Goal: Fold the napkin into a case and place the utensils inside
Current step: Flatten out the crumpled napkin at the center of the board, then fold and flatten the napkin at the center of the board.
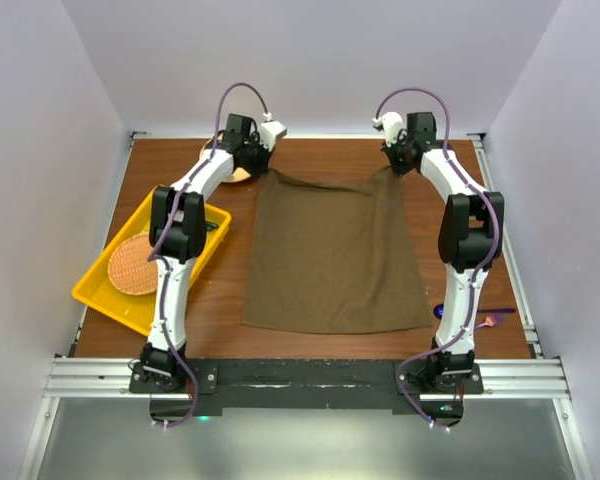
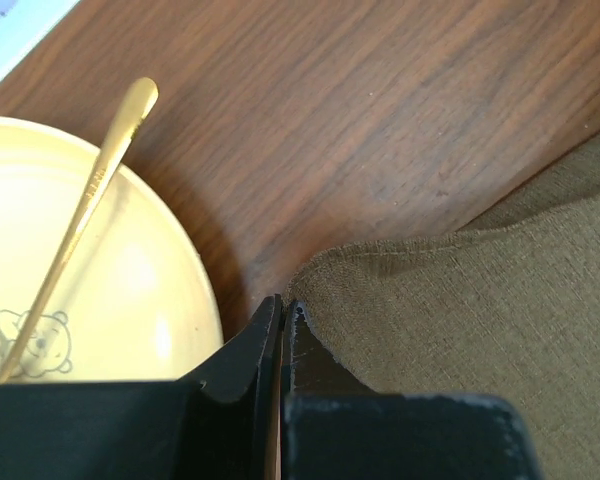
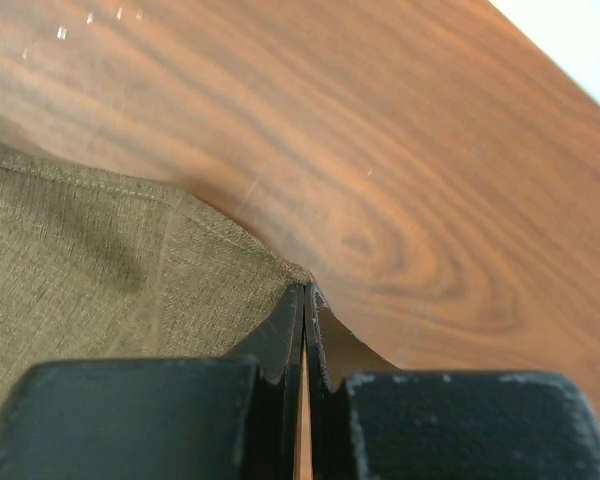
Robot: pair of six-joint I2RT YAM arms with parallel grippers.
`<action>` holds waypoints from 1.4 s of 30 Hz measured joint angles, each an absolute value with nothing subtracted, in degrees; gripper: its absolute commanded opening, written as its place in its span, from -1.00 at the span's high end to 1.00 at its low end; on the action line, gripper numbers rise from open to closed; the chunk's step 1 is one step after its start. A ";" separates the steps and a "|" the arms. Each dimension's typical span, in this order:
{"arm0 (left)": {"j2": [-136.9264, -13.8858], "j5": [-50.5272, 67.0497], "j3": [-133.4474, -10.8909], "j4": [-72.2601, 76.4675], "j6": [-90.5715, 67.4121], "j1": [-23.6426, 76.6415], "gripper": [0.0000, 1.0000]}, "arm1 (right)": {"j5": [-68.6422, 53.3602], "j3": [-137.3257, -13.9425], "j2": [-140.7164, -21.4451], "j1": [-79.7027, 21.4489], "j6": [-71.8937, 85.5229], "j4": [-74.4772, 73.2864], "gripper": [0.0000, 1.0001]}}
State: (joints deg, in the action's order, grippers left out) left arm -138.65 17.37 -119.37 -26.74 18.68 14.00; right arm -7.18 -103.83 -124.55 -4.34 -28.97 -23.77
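1. Your left hand (image 2: 283,305) and right hand (image 3: 305,292) are each pinched shut on a far corner of the napkin (image 1: 332,255).
2. The napkin lies spread across the desk (image 1: 220,300), with no fold made yet.
3. The gold spoon (image 2: 80,215) rests on the plate (image 2: 170,310), so it has yet to be packed.

Bare brown wooden table (image 1: 320,152) lay open along the far edge, and again in a strip in front of the large olive-brown cloth napkin (image 1: 330,255). On the left, the yellow rectangular plastic tray (image 1: 115,305) with its round woven tan mat (image 1: 135,262) took up that side. A round pale-yellow plate (image 2: 130,270) carrying a slim gold spoon (image 2: 92,190) sat just beside the napkin's far left corner. The white-and-black right arm (image 1: 468,235) crowded the narrow strip right of the cloth.
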 measured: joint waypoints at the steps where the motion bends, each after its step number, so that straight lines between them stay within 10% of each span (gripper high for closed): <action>1: -138.43 17.65 -119.31 -26.57 19.20 13.89 1.00 | -7.27 -104.92 -124.81 -4.19 -29.02 -24.56 1.00; 25: -114.28 21.96 -94.30 -25.17 31.03 12.75 1.00 | -16.34 -112.55 -124.01 -3.18 -34.87 -44.51 1.00; 42: -96.51 29.41 -74.00 -39.27 48.12 11.00 1.00 | -19.64 -89.69 -103.83 -3.18 -48.05 -58.11 1.00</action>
State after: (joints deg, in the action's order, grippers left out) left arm -96.51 29.41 -74.00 -39.27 48.12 11.00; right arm -19.64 -89.69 -103.83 -3.18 -48.05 -58.11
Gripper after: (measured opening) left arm 0.028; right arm 0.007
